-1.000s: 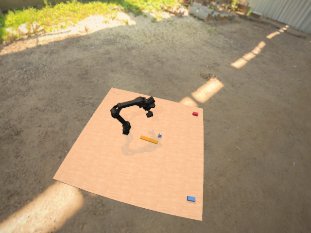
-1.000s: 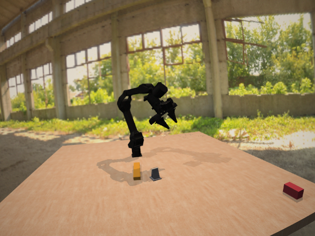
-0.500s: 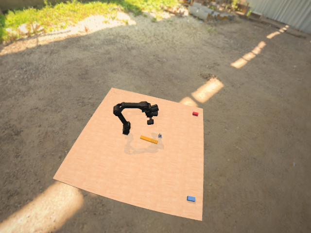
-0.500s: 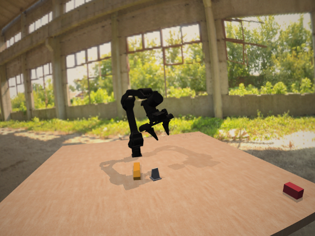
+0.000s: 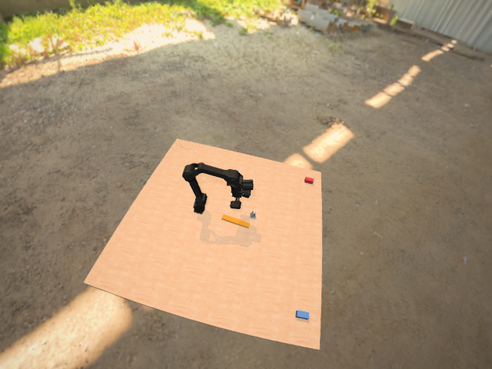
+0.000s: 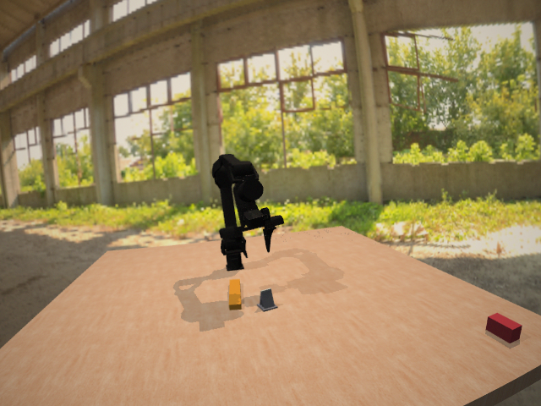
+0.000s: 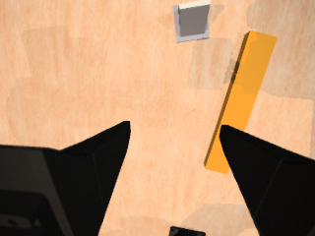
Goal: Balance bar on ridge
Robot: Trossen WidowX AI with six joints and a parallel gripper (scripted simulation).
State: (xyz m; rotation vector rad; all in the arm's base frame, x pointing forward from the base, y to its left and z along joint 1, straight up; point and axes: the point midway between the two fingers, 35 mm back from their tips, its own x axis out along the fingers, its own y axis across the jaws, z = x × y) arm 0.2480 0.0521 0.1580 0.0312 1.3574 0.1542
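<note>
The orange bar point(image 5: 235, 221) point(image 6: 235, 293) point(image 7: 247, 95) lies flat on the table, beside the ridge and apart from it. The ridge point(image 5: 253, 214) point(image 6: 266, 299) point(image 7: 193, 23) is a small grey upright wedge on a flat base. My gripper point(image 6: 256, 254) point(image 7: 175, 128) is open and empty, pointing down above the table. In the wrist view the bar is to the right, its near end partly behind the right fingertip, and the ridge is at the top. Bare table shows between the fingertips.
A red block point(image 5: 309, 180) point(image 6: 503, 327) lies near the table's edge, far from the bar. A blue block point(image 5: 302, 314) lies near another corner of the table point(image 5: 191, 270) point(image 6: 349, 362). The arm's base stands near one end of the bar.
</note>
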